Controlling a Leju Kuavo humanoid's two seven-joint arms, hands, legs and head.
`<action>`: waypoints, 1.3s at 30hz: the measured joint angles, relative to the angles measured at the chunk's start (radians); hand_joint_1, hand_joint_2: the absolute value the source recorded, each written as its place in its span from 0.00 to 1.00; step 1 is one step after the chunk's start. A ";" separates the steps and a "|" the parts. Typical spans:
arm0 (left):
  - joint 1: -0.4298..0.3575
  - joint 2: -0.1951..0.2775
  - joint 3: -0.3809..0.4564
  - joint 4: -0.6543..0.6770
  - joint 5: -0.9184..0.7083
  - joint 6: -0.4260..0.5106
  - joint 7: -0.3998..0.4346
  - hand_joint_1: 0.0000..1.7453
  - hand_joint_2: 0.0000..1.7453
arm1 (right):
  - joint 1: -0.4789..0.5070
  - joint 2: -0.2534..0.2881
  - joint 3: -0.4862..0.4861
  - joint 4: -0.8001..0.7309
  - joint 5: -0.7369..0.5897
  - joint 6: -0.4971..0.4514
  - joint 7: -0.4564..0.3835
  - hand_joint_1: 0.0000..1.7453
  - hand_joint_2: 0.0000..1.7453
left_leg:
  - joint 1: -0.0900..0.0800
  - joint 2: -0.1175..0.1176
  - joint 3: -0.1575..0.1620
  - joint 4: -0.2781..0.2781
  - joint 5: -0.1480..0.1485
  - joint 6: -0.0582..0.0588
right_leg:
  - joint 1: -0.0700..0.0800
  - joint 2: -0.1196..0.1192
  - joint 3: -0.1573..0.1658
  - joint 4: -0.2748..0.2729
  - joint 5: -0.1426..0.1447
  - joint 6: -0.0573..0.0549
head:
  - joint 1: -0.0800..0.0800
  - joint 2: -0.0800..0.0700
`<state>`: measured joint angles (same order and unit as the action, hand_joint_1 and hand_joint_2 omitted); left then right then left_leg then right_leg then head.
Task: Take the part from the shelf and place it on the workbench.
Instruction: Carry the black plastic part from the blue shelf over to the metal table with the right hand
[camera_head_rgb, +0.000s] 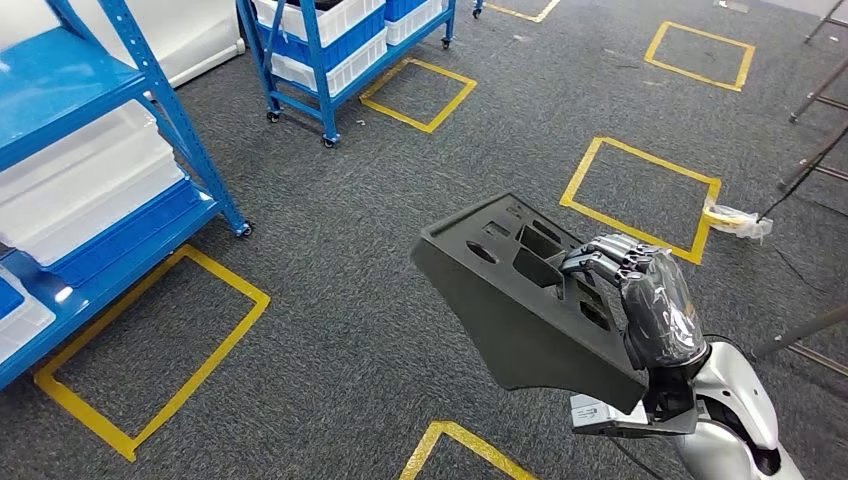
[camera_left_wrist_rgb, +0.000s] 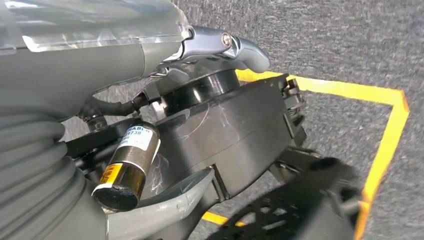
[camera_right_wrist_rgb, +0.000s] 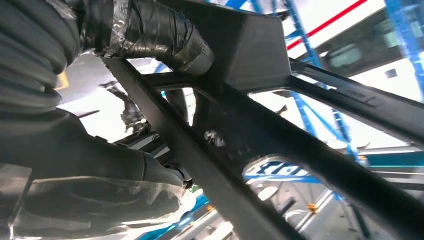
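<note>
We see grey carpet floor (camera_head_rgb: 330, 280) marked with yellow tape squares (camera_head_rgb: 150, 340). At far left stands a blue shelf (camera_head_rgb: 90, 170) holding white bins (camera_head_rgb: 80, 190). Our right hand (camera_head_rgb: 650, 300) holds the black part (camera_head_rgb: 530, 300) up over the floor at near right, fingers (camera_head_rgb: 600, 255) curled into its openings. Our left hand (camera_left_wrist_rgb: 75, 75) hangs over the carpet; we cannot tell how its fingers lie.

Yellow tape squares (camera_head_rgb: 640, 198) on grey carpet (camera_head_rgb: 340, 260); white bins (camera_head_rgb: 90, 190); metal legs (camera_head_rgb: 815, 160).
</note>
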<state>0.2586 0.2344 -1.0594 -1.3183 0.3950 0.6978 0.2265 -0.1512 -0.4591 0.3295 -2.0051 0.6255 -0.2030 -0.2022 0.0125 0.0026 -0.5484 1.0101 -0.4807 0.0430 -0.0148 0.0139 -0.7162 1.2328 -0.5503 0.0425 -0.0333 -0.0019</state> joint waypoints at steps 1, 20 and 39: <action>0.000 0.000 0.000 0.000 -0.013 0.000 0.002 0.00 1.00 | 0.000 0.000 0.001 0.002 -0.001 0.001 0.000 1.00 1.00 | -0.001 0.014 0.000 0.000 -0.002 0.000 | -0.004 -0.007 -0.026 0.049 -0.015 0.004 | 0.000 0.000; -0.085 0.023 -0.011 0.084 -0.652 0.000 -0.063 0.00 1.00 | -0.103 -0.013 0.009 0.049 -0.090 0.065 -0.014 1.00 1.00 | 0.002 -0.021 -0.083 0.164 -0.045 -0.040 | 0.003 0.060 0.121 -0.216 0.106 -0.050 | -0.002 0.000; -0.314 0.101 -0.092 0.120 -1.025 -0.312 -0.244 0.00 1.00 | -0.236 -0.017 0.039 0.107 -0.133 0.123 -0.047 1.00 1.00 | -0.014 0.083 0.001 0.013 -0.024 -0.017 | 0.030 -0.092 0.078 -0.197 0.123 -0.041 | 0.002 0.000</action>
<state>-0.0555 0.3354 -1.1513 -1.1980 -0.6300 0.3863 -0.0180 -0.3869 -0.4764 0.3689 -1.8980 0.4924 -0.0799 -0.2487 -0.0011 0.0858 -0.5471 1.0226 -0.5042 0.0256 0.0152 -0.0779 -0.6380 1.0361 -0.4269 0.0017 -0.0316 -0.0019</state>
